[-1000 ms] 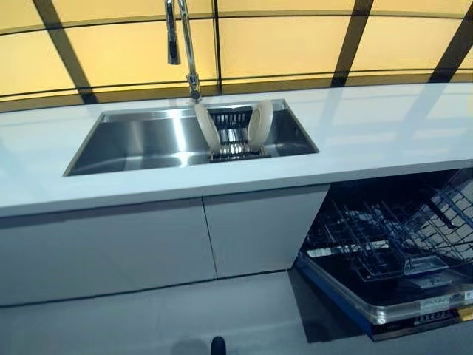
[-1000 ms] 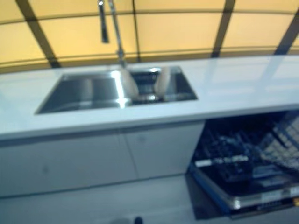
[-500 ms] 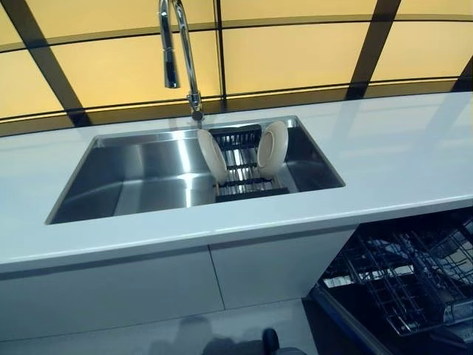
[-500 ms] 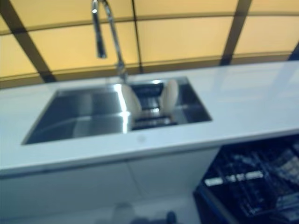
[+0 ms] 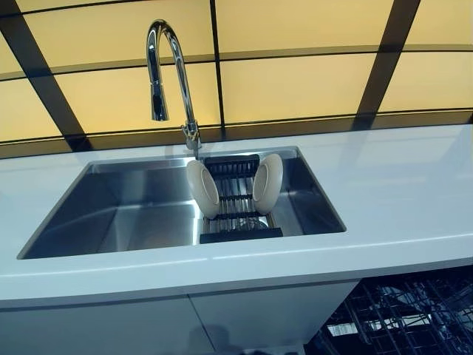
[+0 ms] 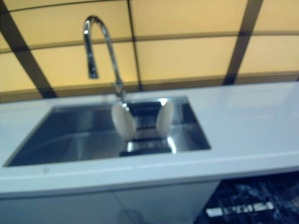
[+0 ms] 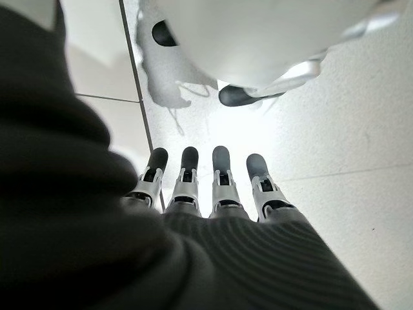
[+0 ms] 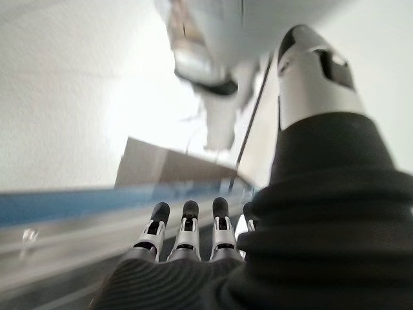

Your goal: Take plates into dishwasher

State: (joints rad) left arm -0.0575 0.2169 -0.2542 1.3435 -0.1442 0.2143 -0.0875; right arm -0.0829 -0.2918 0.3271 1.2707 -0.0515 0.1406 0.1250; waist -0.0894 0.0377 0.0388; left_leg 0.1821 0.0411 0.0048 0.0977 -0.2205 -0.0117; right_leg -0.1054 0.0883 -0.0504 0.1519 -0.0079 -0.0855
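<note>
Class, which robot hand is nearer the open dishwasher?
Right. The right robot hand hangs beside what looks like the dishwasher door's blue edge. The left robot hand hangs over bare floor, with no dishwasher in its view.

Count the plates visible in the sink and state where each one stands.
2. The left plate and the right plate stand on edge at opposite sides of the dark rack in the sink, below the faucet. None seems hidden.
</note>
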